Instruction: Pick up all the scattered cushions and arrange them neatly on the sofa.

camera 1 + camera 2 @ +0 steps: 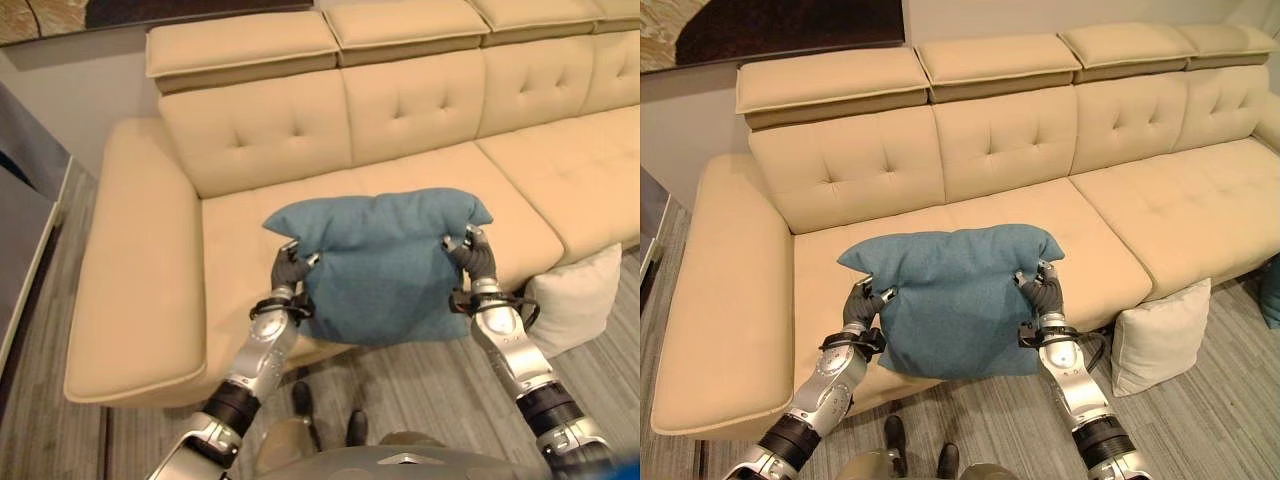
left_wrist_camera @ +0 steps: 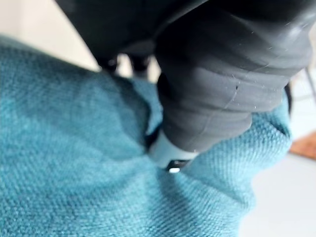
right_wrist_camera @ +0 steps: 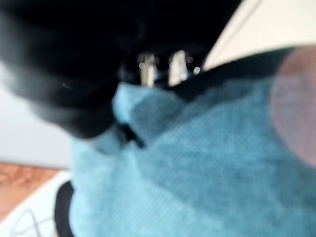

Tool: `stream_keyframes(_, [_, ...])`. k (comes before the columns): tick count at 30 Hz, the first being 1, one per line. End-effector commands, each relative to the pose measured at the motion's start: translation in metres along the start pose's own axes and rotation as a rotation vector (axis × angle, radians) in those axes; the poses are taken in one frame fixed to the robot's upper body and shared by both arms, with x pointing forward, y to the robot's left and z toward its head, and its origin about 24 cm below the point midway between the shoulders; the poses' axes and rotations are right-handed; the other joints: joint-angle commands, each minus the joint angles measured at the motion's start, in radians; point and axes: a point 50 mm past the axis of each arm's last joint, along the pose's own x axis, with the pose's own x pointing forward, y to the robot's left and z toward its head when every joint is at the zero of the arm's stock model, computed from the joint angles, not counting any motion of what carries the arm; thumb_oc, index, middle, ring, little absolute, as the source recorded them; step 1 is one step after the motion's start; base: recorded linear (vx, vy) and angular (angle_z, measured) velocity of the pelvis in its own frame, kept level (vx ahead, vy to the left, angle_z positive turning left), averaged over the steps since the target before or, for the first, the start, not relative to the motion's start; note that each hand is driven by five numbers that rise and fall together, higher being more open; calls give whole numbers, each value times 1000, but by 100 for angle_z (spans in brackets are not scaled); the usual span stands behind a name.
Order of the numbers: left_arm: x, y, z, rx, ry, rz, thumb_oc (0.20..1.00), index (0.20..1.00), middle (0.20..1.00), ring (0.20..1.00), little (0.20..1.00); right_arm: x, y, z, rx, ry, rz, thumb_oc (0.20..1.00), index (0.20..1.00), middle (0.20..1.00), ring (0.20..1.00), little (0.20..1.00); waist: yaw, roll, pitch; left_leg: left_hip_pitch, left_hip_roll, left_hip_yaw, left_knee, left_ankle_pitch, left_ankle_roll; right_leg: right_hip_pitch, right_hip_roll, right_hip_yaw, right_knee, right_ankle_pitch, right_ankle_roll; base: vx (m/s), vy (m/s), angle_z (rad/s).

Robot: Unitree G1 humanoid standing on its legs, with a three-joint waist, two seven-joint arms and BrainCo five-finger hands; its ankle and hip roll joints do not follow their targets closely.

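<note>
At frame centre: blue cushion (image 1: 385, 262) held up in front of the beige sofa (image 1: 420, 110), its upper edge over the front of the seat, its lower edge hanging down past the seat's front edge.
Left hand (image 1: 291, 268): fingers curled into the cushion's left side near the upper corner — the left wrist view shows the fabric bunched and creased where the hand bites in.
Right hand (image 1: 474, 254): likewise closed on the cushion's right side near the upper corner; in the right wrist view the cloth (image 3: 197, 163) is pinched up under the dark cover.
Arm pose: both forearms rise from the lower corners of the frame and slant inward, wrists at about the same height, hands well apart with the cushion stretched between them.
Step in hand (judged): carrying the cushion forward to set it against the backrest (image 1: 250, 140).
Doing it well: keep both hands level so the cushion stays square, bring it well over the seat before lowering, let its lower edge land first, then lean it upright on the backrest — release both sides together.
Remaining work: white cushion (image 1: 575, 300) at lower right of the frame, on the floor (image 1: 420, 385), leaning against the sofa's front.
</note>
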Motion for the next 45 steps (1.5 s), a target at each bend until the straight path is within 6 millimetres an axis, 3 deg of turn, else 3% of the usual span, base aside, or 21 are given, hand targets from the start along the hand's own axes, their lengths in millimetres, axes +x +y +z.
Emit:
stream_keyframes(1, [0, -59, 40, -28, -207, -283, 200, 200, 200, 200, 200, 9, 31, 49, 96, -246, 112, 200, 200, 200, 200, 200, 32, -28, -64, -27, -16, 30, 102, -76, -27, -19, -192, 45, 313, 0, 174, 192, 134, -6])
stream_keyframes(3, [1, -56, 42, -6, -213, -280, 200, 200, 200, 200, 200, 10, 33, 52, 99, -257, 120, 200, 200, 200, 200, 200, 29, -22, -59, -1, -21, 27, 91, -90, -9, -65, -205, 51, 405, 48, 190, 215, 139, 6])
stream_keyframes(6, [1, -53, 43, 19, -220, -271, 200, 200, 200, 200, 200, 10, 34, 51, 99, -252, 121, 200, 200, 200, 200, 200, 23, -13, -58, 40, -30, 12, 65, -111, -2, -121, -210, 56, 440, 44, 183, 159, 72, 8])
stream_keyframes(9, [2, -53, 45, 21, -226, -275, 200, 200, 200, 200, 200, 12, 33, 53, 100, -260, 120, 200, 200, 200, 200, 200, 10, -2, -53, 83, -31, -11, 18, -114, -15, -170, -192, 50, 325, 9, 163, 186, 1, 8])
stream_keyframes(13, [4, -52, 44, 16, -221, -265, 200, 200, 200, 200, 200, 13, 30, 56, 113, -272, 108, 200, 200, 200, 200, 200, -24, -22, -39, 141, -55, -68, -8, -135, -32, -229, -115, 121, 105, 67, 156, 171, -70, 23])
stream_keyframes(16, [3, -51, 41, 19, -214, -269, 200, 200, 200, 200, 200, 10, 28, 52, 108, -260, 107, 200, 200, 200, 200, 200, -29, -29, -47, 143, -60, -81, 14, -154, -34, -189, -124, 121, 82, 68, 156, 120, -82, 66])
stream_keyframes(18, [3, -52, 39, 5, -207, -276, 200, 200, 200, 200, 200, 8, 19, 48, 112, -251, 79, 200, 200, 200, 200, 200, -35, -32, -55, 127, -59, -85, 66, -168, -53, -154, -114, 145, 56, 63, 134, 93, -118, 32])
stream_keyframes(21, [2, -55, 38, -24, -198, -291, 200, 200, 200, 200, 200, 7, 13, 49, 110, -256, 68, 200, 200, 200, 200, 200, -47, -42, -52, 91, -37, -58, 166, -197, -72, -122, -128, 97, 43, 56, 120, 62, -124, 45])
stream_keyframes(22, [3, -58, 39, -38, -200, -292, 200, 200, 200, 200, 200, 6, 11, 48, 115, -255, 69, 200, 200, 200, 200, 200, -45, -49, -43, 48, -18, -69, 283, -176, -103, -86, -127, 76, 41, 41, 98, 63, -91, 98])
stream_keyframes(24, [4, -58, 40, -39, -203, -290, 200, 200, 200, 200, 200, 6, 11, 47, 113, -248, 69, 200, 200, 200, 200, 200, -42, -49, -38, 34, -7, -84, 284, -163, -108, -78, -127, 74, 41, 35, 95, 54, -43, 52])
stream_keyframes(26, [5, -58, 41, -38, -206, -289, 200, 200, 200, 200, 200, 6, 11, 47, 114, -248, 70, 200, 200, 200, 200, 200, -41, -52, -37, 28, 3, -86, 264, -163, -107, -69, -133, 70, 35, 33, 97, 57, 20, 1])
stream_keyframes(27, [6, -58, 46, -29, -221, -284, 200, 200, 200, 200, 200, 7, 13, 48, 111, -250, 75, 200, 200, 200, 200, 200, -37, -51, -46, 27, 33, -94, 191, -147, -104, -61, -137, 67, 22, 30, 106, 129, 57, 5])
stream_keyframes(30, [8, -63, 55, -8, -256, -293, 200, 200, 200, 200, 200, 8, 14, 49, 102, -253, 80, 200, 200, 200, 200, 200, -31, -41, -49, -5, 86, -115, 92, -54, -126, -48, -145, 67, 25, 9, 113, 157, 94, 19])
stream_keyframes(34, [10, -66, 61, 8, -289, -300, 200, 200, 200, 200, 200, 10, 17, 51, 89, -257, 95, 200, 200, 200, 200, 200, -33, -21, -60, 20, 74, -100, 57, -57, -119, -35, -164, 71, 56, -24, 123, 208, 168, -18])
stream_keyframes(37, [14, -68, 72, 46, -328, -303, 200, 200, 200, 200, 200, 20, 28, 63, 58, -298, 129, 200, 200, 200, 200, 200, -16, -19, -57, 33, 31, -81, 68, -97, -93, -53, -200, 102, 95, -24, 140, 195, 190, -27])
stream_keyframes(41, [17, -73, 82, 57, -365, -308, 200, 200, 200, 200, 200, 27, 33, 77, 44, -346, 141, 200, 200, 200, 200, 200, -6, -17, -49, 16, 17, -69, 70, -108, -82, -80, -213, 113, 97, -19, 149, 53, 94, -11])
stream_keyframes(43, [22, -86, 102, 53, -436, -322, 200, 200, 200, 200, 200, 39, 44, 102, 27, -426, 163, 200, 200, 200, 200, 200, 3, -13, -23, -43, 9, -61, 80, -110, -73, -148, -218, 130, 97, -5, 153, -86, 66, -1])
stream_keyframes(45, [25, -88, 109, 55, -458, -321, 200, 200, 200, 200, 200, 43, 46, 111, 16, -455, 168, 200, 200, 200, 200, 200, 5, -12, -17, -67, 11, -61, 82, -108, -72, -178, -217, 134, 100, 0, 153, -99, 7, -3])
